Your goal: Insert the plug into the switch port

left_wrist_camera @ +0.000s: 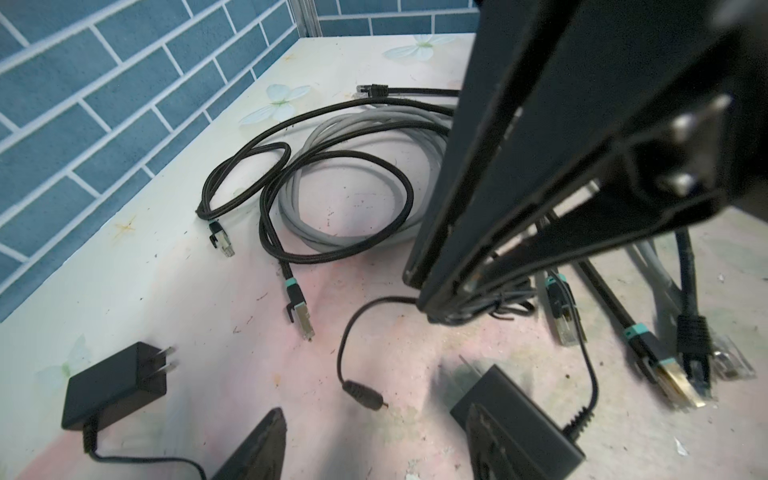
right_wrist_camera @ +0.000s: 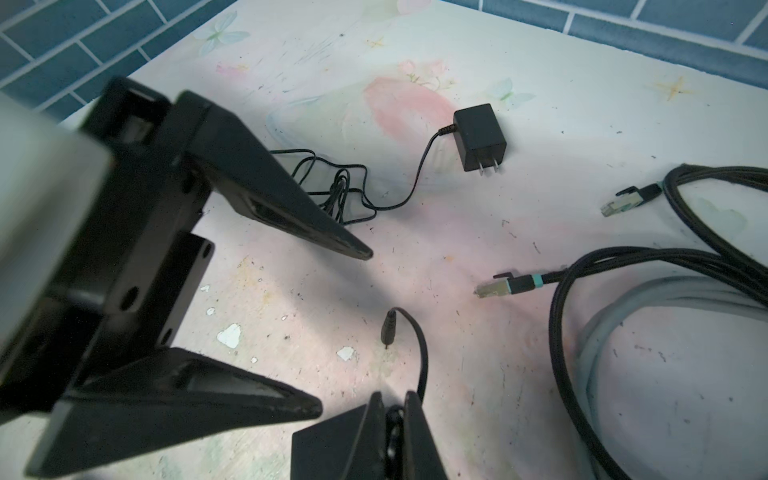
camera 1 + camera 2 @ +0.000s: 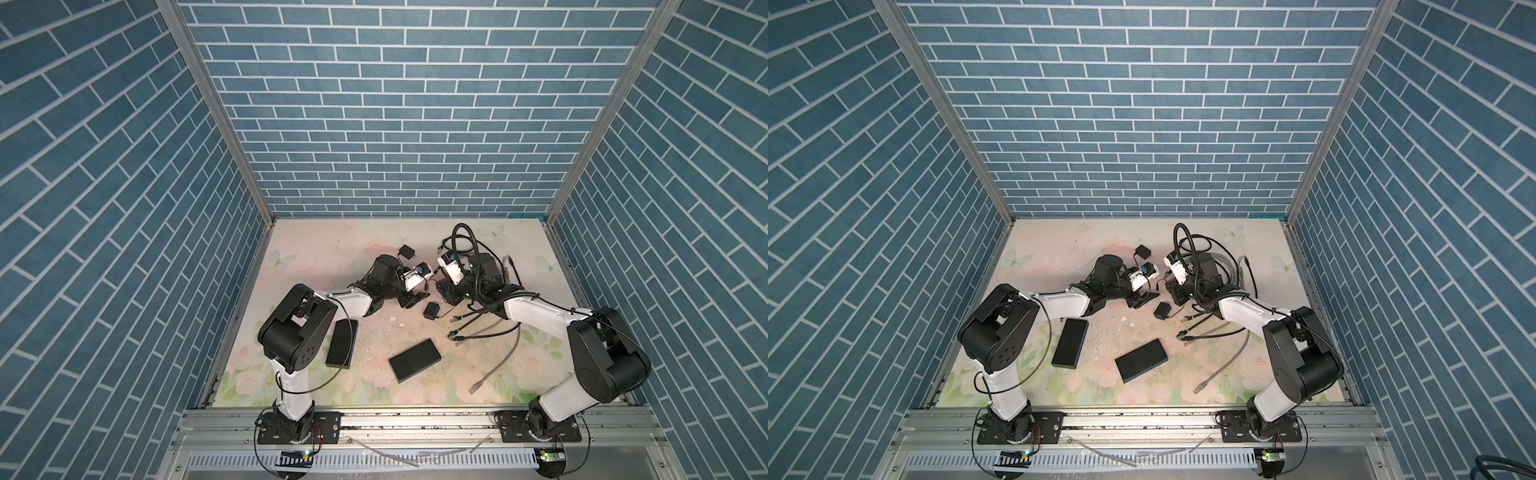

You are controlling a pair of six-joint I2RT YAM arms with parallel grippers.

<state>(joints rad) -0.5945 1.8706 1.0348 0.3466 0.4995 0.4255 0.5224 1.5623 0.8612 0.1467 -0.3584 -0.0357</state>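
Black and barrel-tipped, the plug [image 2: 388, 328] sits at lower centre of the right wrist view, tip pointing down-frame. I cannot tell whether it touches the table [image 2: 478, 50]. Its thin cord [image 2: 422, 361] curves down-frame into my right hand [image 2: 393, 405], which is clenched on the cord a short way behind the plug, so the barrel itself is bare.

My left hand [image 2: 340, 330] enters from the left of the same frame. It is released, with its two fingers spread and the plug just beyond their tips, untouched.

I judge the step in hand to be a regrasp: the plug is held only by its cord, and the left hand is placed to take the barrel. The next move calls for bringing those fingers squarely onto the barrel without knocking it aside, then carrying it to a port.

The nearer switch [image 3: 415, 359] lies flat at lower centre of a top view, well apart from the plug. An adapter [image 3: 431, 310] lies between them, and a second switch [image 3: 341, 343] is further left. Which face carries the port I cannot tell.

In both top views the left arm [image 3: 349, 301] and right arm [image 3: 540, 318] reach low over the table and meet tip to tip at mid-frame, wrists pitched down. Loose network cables [image 2: 623, 291] at the right of the right wrist view could snag.
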